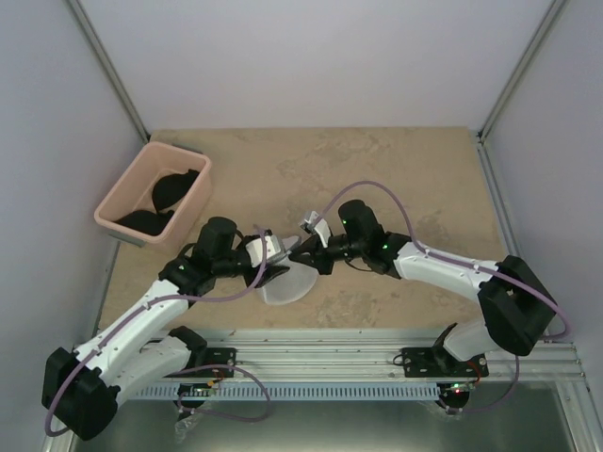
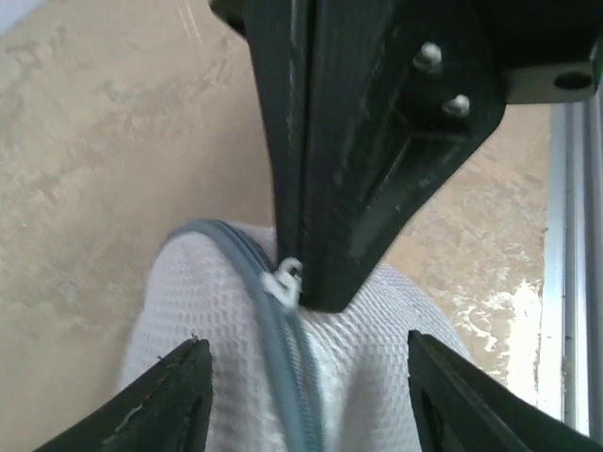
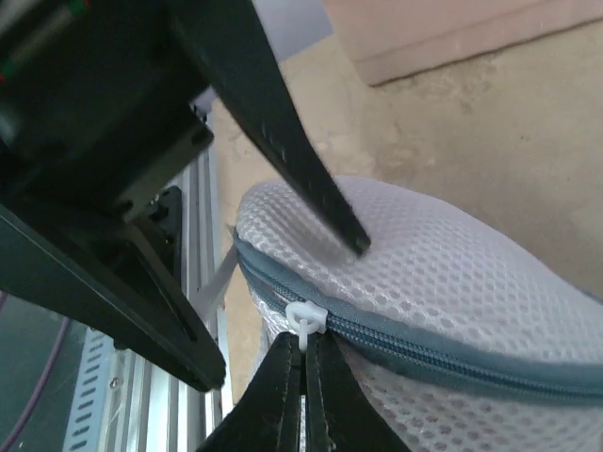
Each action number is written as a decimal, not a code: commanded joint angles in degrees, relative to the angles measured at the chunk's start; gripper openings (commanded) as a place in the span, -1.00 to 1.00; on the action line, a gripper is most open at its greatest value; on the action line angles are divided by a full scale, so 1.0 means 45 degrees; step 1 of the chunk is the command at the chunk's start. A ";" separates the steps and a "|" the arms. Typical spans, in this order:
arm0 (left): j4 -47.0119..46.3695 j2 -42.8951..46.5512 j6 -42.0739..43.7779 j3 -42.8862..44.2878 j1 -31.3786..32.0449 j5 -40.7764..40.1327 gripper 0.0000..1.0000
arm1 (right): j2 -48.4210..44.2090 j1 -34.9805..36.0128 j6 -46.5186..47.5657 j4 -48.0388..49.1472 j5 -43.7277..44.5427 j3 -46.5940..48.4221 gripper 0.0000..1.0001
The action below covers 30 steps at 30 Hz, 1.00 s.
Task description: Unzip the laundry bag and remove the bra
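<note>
Left arm (image 1: 141, 320) and right arm (image 1: 443, 268) are angled inward, wrists nearly met at centre. Left gripper (image 2: 306, 344) is seen with fingers spread wide; right gripper (image 3: 303, 363) is clamped tight on a white zipper pull (image 3: 306, 317)

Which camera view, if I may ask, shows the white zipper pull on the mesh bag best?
The right wrist view: the zipper pull sits close and sharp, pinched in the right gripper. The left wrist view shows it smaller and less sharp; the top view does not show it.
</note>
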State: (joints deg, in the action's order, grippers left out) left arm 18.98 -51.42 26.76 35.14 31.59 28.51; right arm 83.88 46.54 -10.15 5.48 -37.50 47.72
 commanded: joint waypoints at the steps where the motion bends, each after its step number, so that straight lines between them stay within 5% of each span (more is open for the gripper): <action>1: 0.0030 0.0253 -0.0689 -0.0260 0.0019 -0.0029 0.01 | -0.0126 0.0041 -0.0138 0.0601 -0.0131 0.0532 -0.99; 9: -0.0491 0.0268 0.1082 -0.0420 0.0017 -0.0834 -1.00 | -0.0254 -0.0192 0.0493 0.0070 -0.0180 0.0430 -0.99; 30: -0.4760 0.0439 0.7697 -0.2095 -0.0093 -0.3442 -1.00 | -0.0865 -0.5166 0.0977 -0.0297 0.0504 -0.0087 -0.99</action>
State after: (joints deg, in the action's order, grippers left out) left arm -0.40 -49.06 54.57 27.57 32.67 19.77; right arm 80.60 28.60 -5.02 2.04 -41.58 45.67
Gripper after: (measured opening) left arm 0.036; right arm 0.007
